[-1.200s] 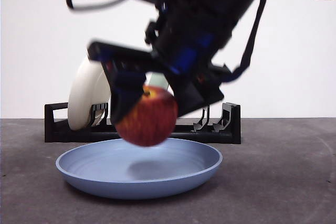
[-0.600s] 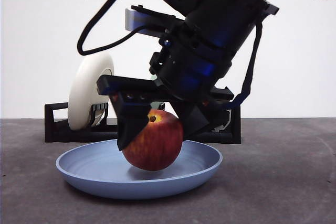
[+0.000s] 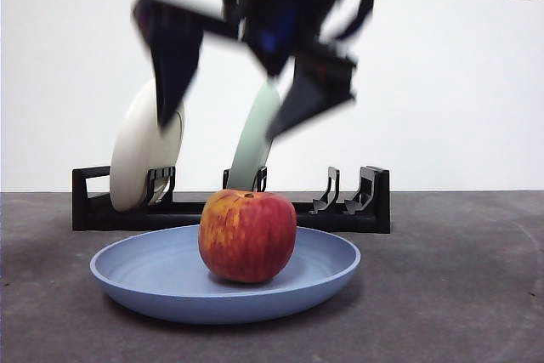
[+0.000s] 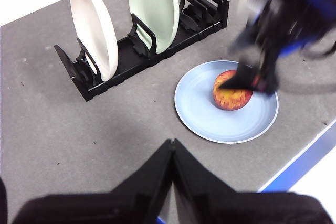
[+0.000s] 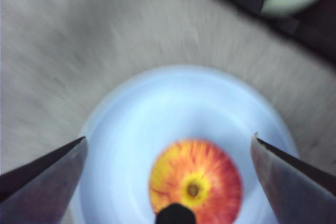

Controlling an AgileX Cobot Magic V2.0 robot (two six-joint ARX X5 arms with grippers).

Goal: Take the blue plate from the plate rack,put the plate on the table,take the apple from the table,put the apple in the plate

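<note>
The red apple rests in the blue plate, which lies flat on the dark grey table. Both also show in the left wrist view, apple and plate, and in the right wrist view, apple and plate. My right gripper is open and empty, blurred, straight above the apple and clear of it. My left gripper is shut and empty, high above the table, well away from the plate. The black plate rack stands behind the plate.
The rack holds a cream-white plate and a pale green plate, both upright. Its right-hand slots are unfilled. The table's blue front edge runs close past the blue plate.
The right gripper lowered the apple into the blue plate, opened its jaws and rose well above it. The apple now rests free in the plate.
</note>
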